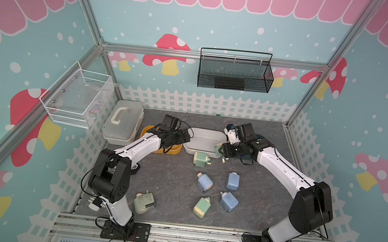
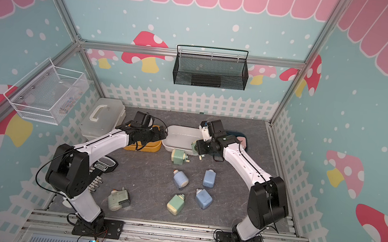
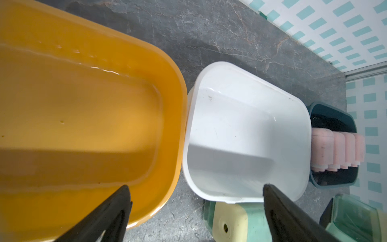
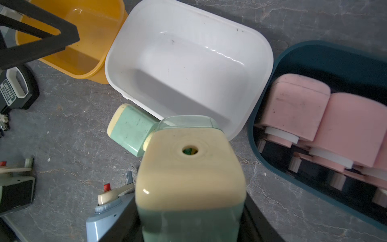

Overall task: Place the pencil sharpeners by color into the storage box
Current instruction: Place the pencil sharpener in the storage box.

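Wrist views show pink sharpeners (image 4: pixel 297 109) in teal bin (image 4: pixel 326 48), largely hidden overhead.

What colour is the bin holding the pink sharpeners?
Dark teal bin, with the pink sharpeners inside; it shows best in the right wrist view.

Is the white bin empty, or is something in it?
Empty. Both wrist views show the white bin bare inside. The green sharpener held by the right gripper is not in it.
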Tool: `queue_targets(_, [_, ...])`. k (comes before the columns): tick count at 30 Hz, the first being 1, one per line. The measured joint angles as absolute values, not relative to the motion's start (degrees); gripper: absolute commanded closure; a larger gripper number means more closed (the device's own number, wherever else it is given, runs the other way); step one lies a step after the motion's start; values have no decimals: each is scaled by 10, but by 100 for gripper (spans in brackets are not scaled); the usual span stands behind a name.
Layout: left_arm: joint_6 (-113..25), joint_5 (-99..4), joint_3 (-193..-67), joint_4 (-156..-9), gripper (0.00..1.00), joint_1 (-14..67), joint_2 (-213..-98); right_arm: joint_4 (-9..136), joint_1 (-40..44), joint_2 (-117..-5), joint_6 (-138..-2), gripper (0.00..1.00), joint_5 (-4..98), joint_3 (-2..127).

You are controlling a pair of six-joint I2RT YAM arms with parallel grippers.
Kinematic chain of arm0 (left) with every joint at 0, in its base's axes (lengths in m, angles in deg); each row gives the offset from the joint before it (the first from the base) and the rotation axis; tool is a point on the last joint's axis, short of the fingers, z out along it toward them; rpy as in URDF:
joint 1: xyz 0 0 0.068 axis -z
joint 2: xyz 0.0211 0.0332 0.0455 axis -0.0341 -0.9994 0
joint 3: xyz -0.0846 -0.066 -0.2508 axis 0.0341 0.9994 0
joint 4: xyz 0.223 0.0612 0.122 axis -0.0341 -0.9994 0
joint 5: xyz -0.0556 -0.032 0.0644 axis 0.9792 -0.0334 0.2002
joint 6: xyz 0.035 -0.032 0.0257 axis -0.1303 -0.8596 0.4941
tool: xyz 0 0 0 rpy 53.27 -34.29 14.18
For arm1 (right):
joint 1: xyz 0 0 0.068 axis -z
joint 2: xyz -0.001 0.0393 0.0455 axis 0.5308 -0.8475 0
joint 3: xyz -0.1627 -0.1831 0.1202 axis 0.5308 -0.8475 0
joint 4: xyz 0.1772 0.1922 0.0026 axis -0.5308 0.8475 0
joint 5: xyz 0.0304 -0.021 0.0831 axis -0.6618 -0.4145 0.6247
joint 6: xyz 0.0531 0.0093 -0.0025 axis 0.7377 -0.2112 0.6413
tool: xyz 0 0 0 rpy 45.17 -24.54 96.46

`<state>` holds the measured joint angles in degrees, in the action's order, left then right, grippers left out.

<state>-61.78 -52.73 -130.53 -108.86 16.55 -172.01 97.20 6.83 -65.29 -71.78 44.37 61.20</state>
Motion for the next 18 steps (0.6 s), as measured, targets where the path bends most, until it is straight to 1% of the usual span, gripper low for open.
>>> queue_targets(11, [-592, -520, -1416, -1095, 2, 165, -1849, 983, 68, -696, -617, 100, 437, 673])
queue_targets(18, [-589, -487, -1443, -1101, 2, 166, -1872, 1006, 68, -726, -599, 100, 425, 716])
